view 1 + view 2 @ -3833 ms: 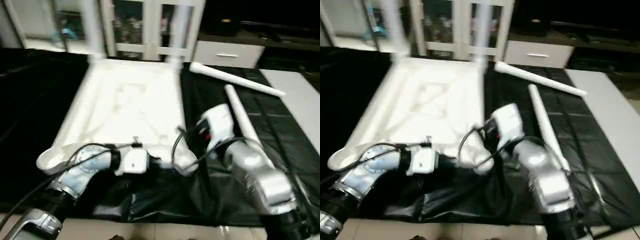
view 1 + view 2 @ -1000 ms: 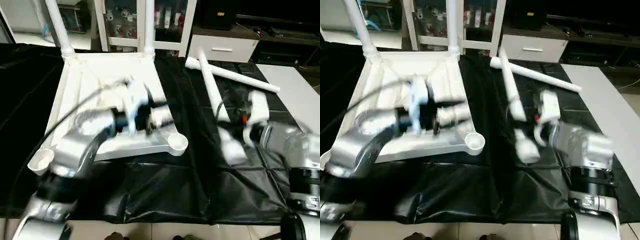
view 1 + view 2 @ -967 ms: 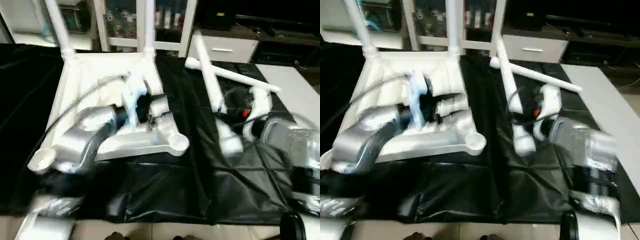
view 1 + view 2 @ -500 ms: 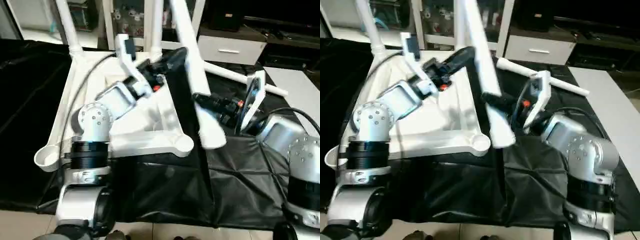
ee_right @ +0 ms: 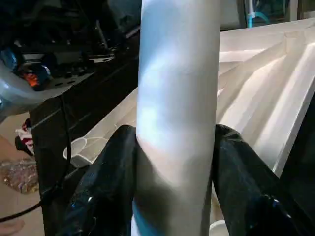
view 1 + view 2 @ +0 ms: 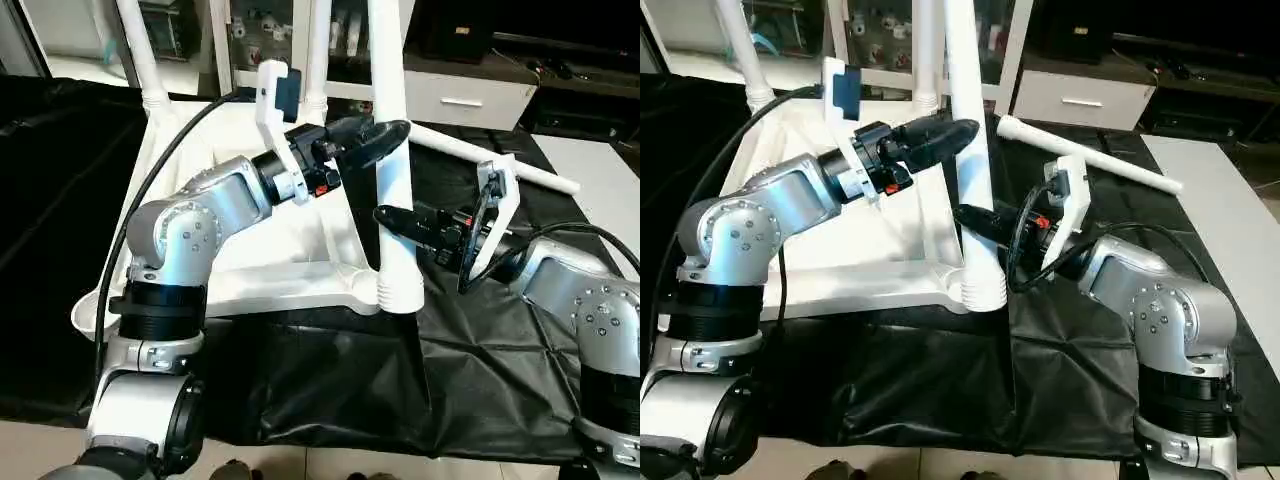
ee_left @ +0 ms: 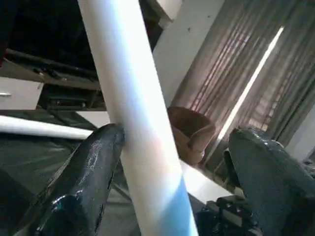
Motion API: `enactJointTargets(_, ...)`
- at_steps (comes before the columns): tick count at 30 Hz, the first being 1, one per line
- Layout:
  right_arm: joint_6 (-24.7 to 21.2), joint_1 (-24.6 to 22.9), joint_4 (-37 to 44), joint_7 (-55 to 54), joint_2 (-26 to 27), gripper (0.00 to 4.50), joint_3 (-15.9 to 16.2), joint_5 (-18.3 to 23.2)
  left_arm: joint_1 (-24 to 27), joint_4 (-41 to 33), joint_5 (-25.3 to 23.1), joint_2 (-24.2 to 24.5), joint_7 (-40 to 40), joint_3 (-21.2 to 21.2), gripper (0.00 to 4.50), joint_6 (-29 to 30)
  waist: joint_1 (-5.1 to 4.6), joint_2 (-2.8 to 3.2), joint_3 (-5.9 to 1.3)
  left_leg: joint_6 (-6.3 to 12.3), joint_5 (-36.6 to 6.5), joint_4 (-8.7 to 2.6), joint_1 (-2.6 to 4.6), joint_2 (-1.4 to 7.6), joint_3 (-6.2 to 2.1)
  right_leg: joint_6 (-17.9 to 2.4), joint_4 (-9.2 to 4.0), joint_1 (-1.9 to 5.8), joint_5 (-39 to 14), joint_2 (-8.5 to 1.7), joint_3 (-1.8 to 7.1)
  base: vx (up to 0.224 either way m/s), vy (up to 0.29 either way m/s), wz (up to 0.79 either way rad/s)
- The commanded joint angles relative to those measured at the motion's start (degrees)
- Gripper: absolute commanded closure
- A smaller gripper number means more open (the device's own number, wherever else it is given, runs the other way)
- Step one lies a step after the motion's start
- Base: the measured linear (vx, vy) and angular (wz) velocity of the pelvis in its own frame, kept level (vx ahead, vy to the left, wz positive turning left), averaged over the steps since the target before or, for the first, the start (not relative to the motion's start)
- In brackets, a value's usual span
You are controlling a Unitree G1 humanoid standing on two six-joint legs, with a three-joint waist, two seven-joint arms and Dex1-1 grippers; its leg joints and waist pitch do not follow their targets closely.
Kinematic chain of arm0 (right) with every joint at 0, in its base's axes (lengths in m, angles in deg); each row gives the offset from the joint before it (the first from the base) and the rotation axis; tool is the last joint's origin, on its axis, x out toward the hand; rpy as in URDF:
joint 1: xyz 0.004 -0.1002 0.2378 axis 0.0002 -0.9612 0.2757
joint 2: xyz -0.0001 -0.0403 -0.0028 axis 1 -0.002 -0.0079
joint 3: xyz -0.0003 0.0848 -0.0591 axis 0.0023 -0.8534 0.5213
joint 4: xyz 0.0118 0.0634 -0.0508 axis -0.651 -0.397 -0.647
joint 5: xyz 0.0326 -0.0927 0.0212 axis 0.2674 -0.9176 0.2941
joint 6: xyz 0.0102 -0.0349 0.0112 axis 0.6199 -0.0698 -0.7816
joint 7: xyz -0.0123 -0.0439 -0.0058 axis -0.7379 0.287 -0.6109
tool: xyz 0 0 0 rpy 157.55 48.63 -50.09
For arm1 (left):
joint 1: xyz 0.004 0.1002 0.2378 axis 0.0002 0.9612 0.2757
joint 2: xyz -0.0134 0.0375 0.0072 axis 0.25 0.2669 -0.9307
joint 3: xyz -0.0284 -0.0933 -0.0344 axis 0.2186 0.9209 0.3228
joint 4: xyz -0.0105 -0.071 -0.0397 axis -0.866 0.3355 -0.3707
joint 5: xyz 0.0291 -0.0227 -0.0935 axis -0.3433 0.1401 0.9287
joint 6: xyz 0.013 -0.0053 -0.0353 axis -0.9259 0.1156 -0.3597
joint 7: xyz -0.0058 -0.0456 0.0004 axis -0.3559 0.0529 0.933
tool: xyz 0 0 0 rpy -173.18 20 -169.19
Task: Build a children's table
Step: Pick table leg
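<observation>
The children's table top (image 6: 250, 285) lies upside down on a black cloth, with two legs (image 6: 135, 50) standing in its far corner sockets. A third white leg (image 6: 392, 180) stands nearly upright, its thick end at the near right corner socket (image 6: 362, 292). My right gripper (image 6: 385, 215) is shut on this leg low down, a finger (image 5: 108, 187) on each side. My left gripper (image 6: 385, 135) is open around the leg higher up; one finger (image 7: 88, 167) touches it, the other stands apart. A fourth leg (image 6: 1110, 160) lies on the cloth at the back right.
The black cloth (image 6: 330, 390) covers the work surface to its front edge. A white cabinet with glass doors (image 6: 240, 30) and a white drawer unit (image 6: 465, 100) stand behind. A pale surface (image 6: 600, 170) lies at the right. The near left socket (image 6: 90, 312) is open.
The held leg has swung from a tilt to nearly upright, and its thick end has come down by the near right socket. My left gripper's fingers have spread wider around it.
</observation>
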Motion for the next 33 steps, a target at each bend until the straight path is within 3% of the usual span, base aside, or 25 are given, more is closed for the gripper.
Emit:
enactJointTargets(1,0.6,0.8,2.6,1.1,-0.9,2.68,1.2,1.5,0.6,0.7,-0.9,0.2,-0.2,-2.5,0.60,1.0,0.21,-0.28,-4.53,-0.03,-7.5,-4.06,0.89,4.00,-2.05,-6.7,-4.17,3.37,-18.0,-4.27,3.49,0.000,0.000,0.00)
enactJointTargets(4,0.5,0.5,3.4,1.5,-1.4,2.68,1.9,1.4,0.9,1.6,-2.5,0.9,-0.5,-2.7,0.60,1.5,0.20,-0.24,-4.54,0.40,-7.2,-4.02,0.84,3.99,-2.02,-7.0,-4.12,3.39,-17.3,-4.26,3.50,0.000,0.000,0.00)
enactJointTargets(10,0.7,0.0,4.4,2.2,-2.2,2.69,3.2,1.3,1.3,0.8,-1.2,1.0,1.0,-2.3,0.60,2.5,0.20,-0.20,-4.41,-0.01,-8.3,-4.04,0.89,4.00,-2.01,-7.4,-4.35,3.34,-18.7,-4.38,3.49,0.000,0.000,0.00)
enactJointTargets(17,1.9,0.0,4.0,1.7,-2.5,2.69,3.8,0.6,0.5,0.9,5.0,-0.9,1.2,2.3,1.38,5.6,0.25,-0.17,-4.49,0.10,-8.1,-3.93,0.83,3.98,-1.99,-8.8,-4.13,3.41,-17.3,-4.40,3.43,0.000,0.000,0.00)
enactJointTargets(23,2.9,0.1,3.4,1.7,-2.8,2.69,4.4,0.0,1.0,0.6,5.0,-0.5,2.0,1.5,1.83,6.9,0.23,-0.23,-4.52,0.28,-7.9,-3.95,0.83,3.95,-1.99,-7.9,-4.19,3.47,-17.8,-4.35,3.48,0.000,0.000,0.00)
enactJointTargets(33,4.0,0.3,2.8,1.6,-3.0,2.69,5.1,-0.2,1.0,0.6,4.8,-0.2,1.7,1.3,2.58,7.7,0.30,-0.23,-4.63,0.34,-7.4,-3.87,0.83,3.95,-1.98,-8.1,-4.05,3.53,-17.1,-4.33,3.47,0.000,0.000,0.00)
